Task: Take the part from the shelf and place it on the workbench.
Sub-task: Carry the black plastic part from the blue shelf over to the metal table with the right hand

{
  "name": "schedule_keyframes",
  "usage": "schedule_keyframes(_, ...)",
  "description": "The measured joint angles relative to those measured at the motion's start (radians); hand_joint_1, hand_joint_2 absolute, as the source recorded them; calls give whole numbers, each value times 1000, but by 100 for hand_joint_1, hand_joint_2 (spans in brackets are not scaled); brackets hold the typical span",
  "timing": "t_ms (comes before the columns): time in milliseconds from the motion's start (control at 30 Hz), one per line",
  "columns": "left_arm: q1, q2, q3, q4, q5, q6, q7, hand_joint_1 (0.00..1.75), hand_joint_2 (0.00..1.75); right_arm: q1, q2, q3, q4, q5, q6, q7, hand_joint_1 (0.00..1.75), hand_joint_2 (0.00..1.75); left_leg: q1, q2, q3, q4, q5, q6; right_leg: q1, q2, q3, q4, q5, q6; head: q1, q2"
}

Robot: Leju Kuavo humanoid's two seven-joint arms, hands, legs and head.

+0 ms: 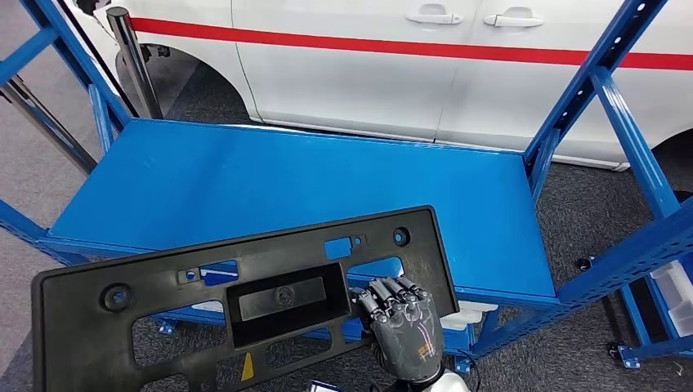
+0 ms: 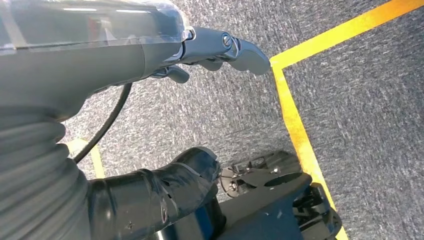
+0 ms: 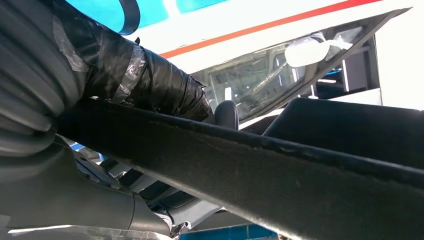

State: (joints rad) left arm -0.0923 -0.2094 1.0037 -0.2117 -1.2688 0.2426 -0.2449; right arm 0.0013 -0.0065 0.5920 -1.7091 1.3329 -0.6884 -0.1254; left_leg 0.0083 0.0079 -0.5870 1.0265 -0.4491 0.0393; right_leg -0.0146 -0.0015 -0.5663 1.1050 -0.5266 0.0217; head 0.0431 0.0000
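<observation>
1. The right hand [image 1: 402, 320] was closest, low in the head view. Its dark fingers [image 1: 391, 292] were curled over the edge of the part [image 1: 163, 314], and it held the part up.
2. The part was a big, flat, black plastic panel with holes and a box-shaped dip in the middle. It was tilted, with its left end lower, and it was in the air in front of the shelf [image 1: 270, 184], not lying on it.
3. In the right wrist view, the edge of the part [image 3: 280, 175] ran between the thumb and the fingers of the right hand [image 3: 150, 85].
4. The left hand [image 2: 200, 50] hung down over grey carpet with a yellow line [image 2: 295, 125]. Its fingers were bent a little and apart, and it held nothing.
5. Behind the part was the flat blue board of the shelf, with blue posts [image 1: 588, 82] at the sides.
6. Farthest back stood a white car [image 1: 368, 73] with a red stripe and two door handles.
</observation>
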Motion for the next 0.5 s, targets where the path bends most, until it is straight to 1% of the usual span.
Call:
schedule_keyframes(33, 0, 0, 0, 0, 0, 0, 0, 0, 175, 0, 0, 0, 0, 0, 0, 0, 175, 175, -2, 0, -4, 3, 2, -5, 2, 0, 22, -43, 11, -5, 0, 0)
schedule_keyframes(67, 0, 0, 0, 0, 0, 1, 0, 0, 175, 0, 0, 0, 0, 0, 0, -1, 175, 175, -4, 0, -7, 5, 5, -11, 5, 1, 30, -63, 14, -11, -1, 0)
schedule_keyframes(100, 0, 0, 0, 0, 0, 1, 0, 0, 175, 0, 0, 0, 0, 0, 0, -1, 175, 175, -5, 0, -10, 5, 9, -18, 8, 1, 27, -65, 17, -16, -1, 0)
schedule_keyframes(133, 0, 0, 0, 0, 0, 2, 0, 0, 175, 0, 0, 0, 0, 0, 0, -1, 175, 175, -5, -1, -11, 4, 13, -25, 7, 1, 23, -67, 23, -23, -1, 0)
schedule_keyframes(167, 0, 0, 0, 0, 0, 2, 0, 0, 175, 0, 0, 0, 0, 0, 0, -1, 175, 175, -3, -2, -15, 8, 9, -30, 6, 1, 20, -69, 29, -31, -1, 0)
schedule_keyframes(200, 0, 0, 0, 0, 0, 2, 1, 0, 175, 0, 1, 0, 0, -1, 0, -1, 175, 175, -1, -3, -23, 25, -9, -36, 4, -1, 16, -72, 37, -39, -1, 0)
schedule_keyframes(233, 0, 0, 0, 0, 0, 3, 1, 0, 175, 0, 2, 0, 0, -1, 0, -1, 175, 175, 1, -4, -37, 60, -40, -41, 1, -2, 9, -75, 44, -47, -2, 0)
schedule_keyframes(267, 0, 0, 0, 0, 0, 3, 1, 0, 175, 0, 4, 0, 0, -1, 0, -1, 175, 175, 3, -4, -57, 114, -82, -45, 1, -4, 2, -75, 51, -51, -3, 0)
schedule_keyframes(300, 1, 0, 0, 0, 0, 3, 2, 0, 175, 0, 5, 0, 0, -1, 0, -1, 175, 175, 3, -4, -78, 178, -124, -49, 2, -4, -8, -75, 57, -54, -3, 0)
schedule_keyframes(333, 1, 0, 0, 0, 0, 3, 2, 0, 175, 1, 6, 0, 0, -1, 0, -1, 175, 175, 4, -4, -95, 235, -154, -52, 3, -5, -18, -73, 63, -54, -3, 0)
schedule_keyframes(367, 1, 0, 0, 0, 0, 3, 2, 0, 175, 1, 6, 0, 0, -1, 0, -1, 175, 175, 4, -4, -97, 266, -167, -53, 4, -5, -28, -72, 70, -54, -3, 0)
schedule_keyframes(400, 1, 0, 0, 0, 0, 3, 2, 0, 175, 1, 6, 0, 0, -1, 0, -1, 175, 175, 4, -4, -79, 258, -161, -53, 4, -5, -37, -70, 75, -52, -3, 0)
schedule_keyframes(433, 0, 0, 0, 0, 0, 3, 2, 0, 175, 1, 6, 0, 0, -1, 0, -1, 175, 175, 4, -4, -42, 211, -140, -52, 4, -5, -45, -67, 81, -50, -3, 0)
schedule_keyframes(467, 0, 0, 0, 0, 0, 3, 2, 0, 175, 1, 6, 0, 0, -1, 0, -1, 175, 175, 4, -4, 8, 139, -114, -48, 4, -4, -51, -65, 85, -48, -3, 0)
schedule_keyframes(500, -1, 0, 0, 0, 0, 3, 2, 0, 175, 1, 6, 0, 0, -1, 0, -1, 175, 175, 2, -4, 51, 68, -96, -44, 6, -4, -56, -62, 89, -44, -3, 0)
